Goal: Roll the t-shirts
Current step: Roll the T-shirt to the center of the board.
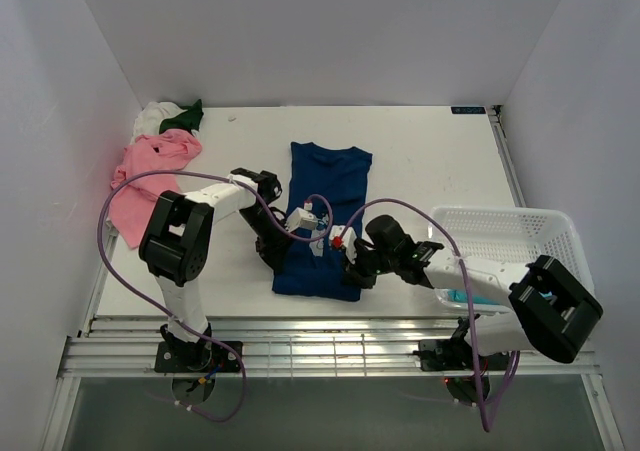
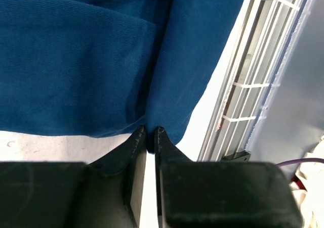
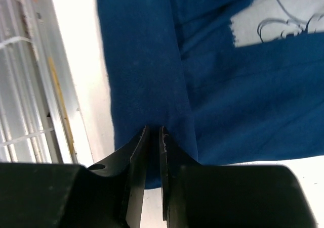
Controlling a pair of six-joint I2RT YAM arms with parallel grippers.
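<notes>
A dark blue t-shirt (image 1: 330, 186) lies folded into a long strip in the middle of the table, its pale print (image 3: 283, 18) facing up. My left gripper (image 1: 278, 254) is at the strip's near left corner. In the left wrist view its narrow jaws (image 2: 150, 132) pinch the hem of the blue cloth (image 2: 76, 61). My right gripper (image 1: 352, 271) is at the near right corner, and its jaws (image 3: 153, 131) are shut on a fold of the same shirt (image 3: 142, 61). A pink t-shirt (image 1: 150, 166), a white one (image 1: 150, 119) and a dark green one (image 1: 185, 118) lie heaped at the far left.
A white mesh basket (image 1: 510, 236) stands at the right, behind my right arm, with something teal (image 1: 458, 296) showing at its near side. A slatted metal rail (image 1: 320, 326) runs along the table's near edge, close to both grippers. White walls enclose the table.
</notes>
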